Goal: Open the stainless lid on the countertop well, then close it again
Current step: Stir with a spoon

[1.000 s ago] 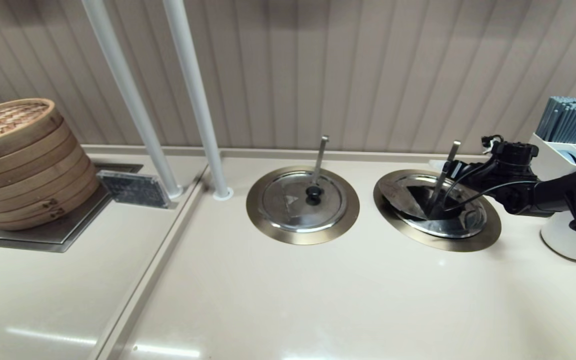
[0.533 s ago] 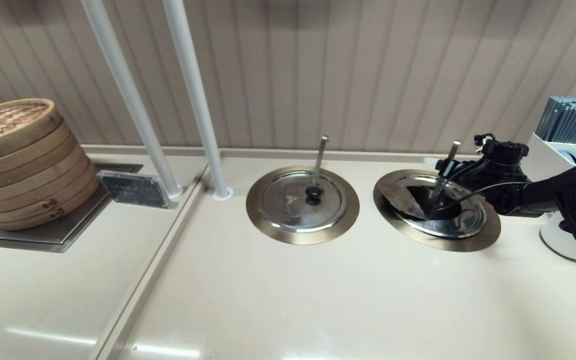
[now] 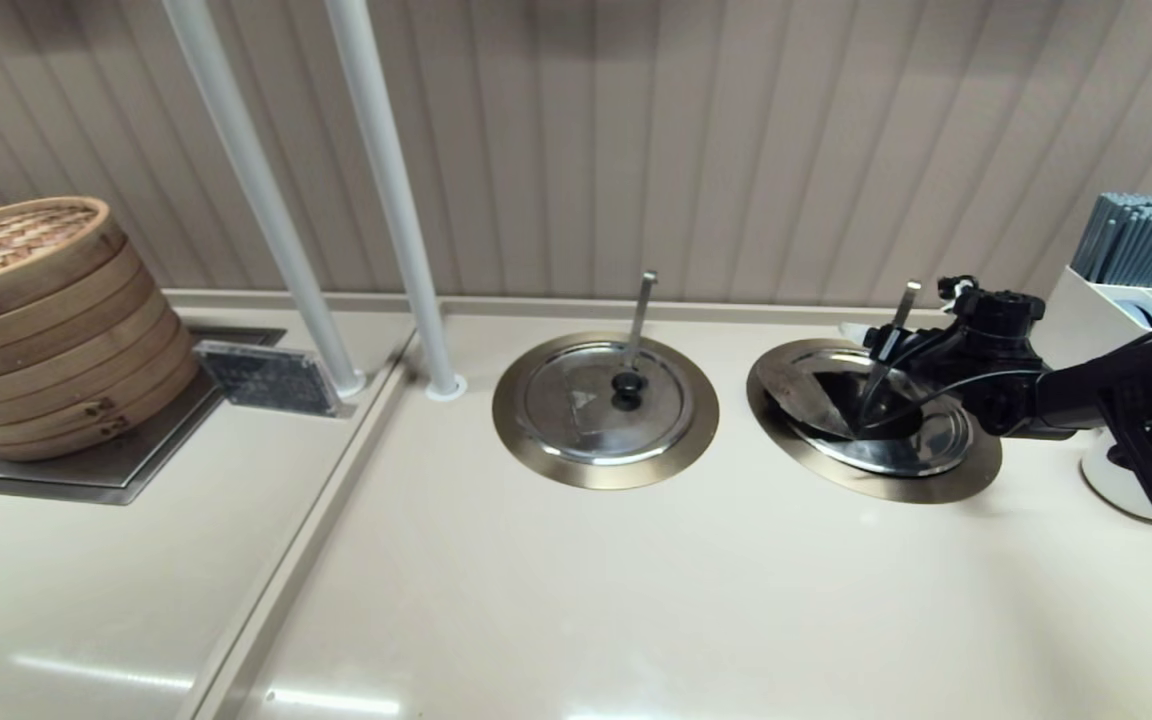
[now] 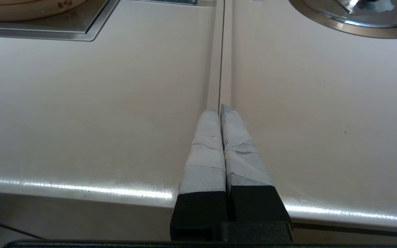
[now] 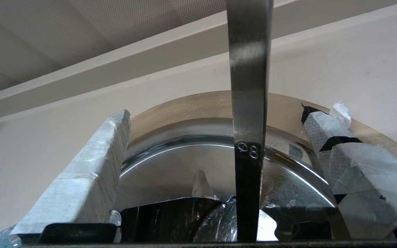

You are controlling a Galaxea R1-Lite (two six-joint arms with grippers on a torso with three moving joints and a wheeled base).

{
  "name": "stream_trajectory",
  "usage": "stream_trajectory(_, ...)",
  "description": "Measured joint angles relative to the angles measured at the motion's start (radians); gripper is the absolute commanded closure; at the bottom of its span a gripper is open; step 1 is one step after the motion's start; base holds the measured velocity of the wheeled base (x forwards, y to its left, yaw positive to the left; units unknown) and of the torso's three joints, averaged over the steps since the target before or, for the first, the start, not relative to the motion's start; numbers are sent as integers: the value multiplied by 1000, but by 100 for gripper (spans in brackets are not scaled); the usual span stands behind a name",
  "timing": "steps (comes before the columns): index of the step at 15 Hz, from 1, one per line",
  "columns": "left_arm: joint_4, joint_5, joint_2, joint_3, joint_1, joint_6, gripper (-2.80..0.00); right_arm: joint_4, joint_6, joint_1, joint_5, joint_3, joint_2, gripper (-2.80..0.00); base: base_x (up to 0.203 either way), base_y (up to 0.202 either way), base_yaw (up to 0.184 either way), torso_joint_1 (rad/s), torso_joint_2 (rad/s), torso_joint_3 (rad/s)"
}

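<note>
The countertop well (image 3: 966, 462) has a wide brass ring, and the stainless lid (image 3: 921, 440) lies in it with a dark wedge showing from centre to rim. I cannot make out its knob. The slanted ladle handle (image 3: 894, 330) sticks out at the back. My right gripper (image 3: 881, 355) hangs low over the well's back right, open, fingers either side of the handle without touching it. In the right wrist view the handle (image 5: 248, 103) stands between the taped fingers (image 5: 91, 172) above the lid (image 5: 177, 162). My left gripper (image 4: 221, 108) is shut on nothing over the front counter seam.
The twin lid (image 3: 576, 410) with black knob (image 3: 626, 383) and upright handle (image 3: 642, 310) sits to the left. Two white poles (image 3: 391, 210) rise behind. A bamboo steamer (image 3: 36, 320) stands far left, a white chopstick holder (image 3: 1121, 300) far right behind my arm.
My right arm has slid left, carrying the open gripper further in around the ladle handle. The lid and the left arm have not moved.
</note>
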Motion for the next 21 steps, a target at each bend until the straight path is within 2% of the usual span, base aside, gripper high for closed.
stream_trajectory(2, 0, 0, 0, 0, 0, 0, 0, 0, 1, 0, -2, -1, 1, -280, 0, 0, 0, 0, 0, 0)
stream_trajectory(3, 0, 0, 0, 0, 0, 0, 0, -1, 2, 0, -8, -1, 1, 0, 0, 0, 0, 0, 0, 0)
stream_trajectory(16, 0, 0, 0, 0, 0, 0, 0, -4, 5, 6, -21, 18, -43, 0, 0, 0, 0, 0, 0, 0)
stream_trajectory(21, 0, 0, 0, 0, 0, 0, 0, -2, 4, 6, -21, 63, -96, 0, 0, 0, 0, 0, 0, 0)
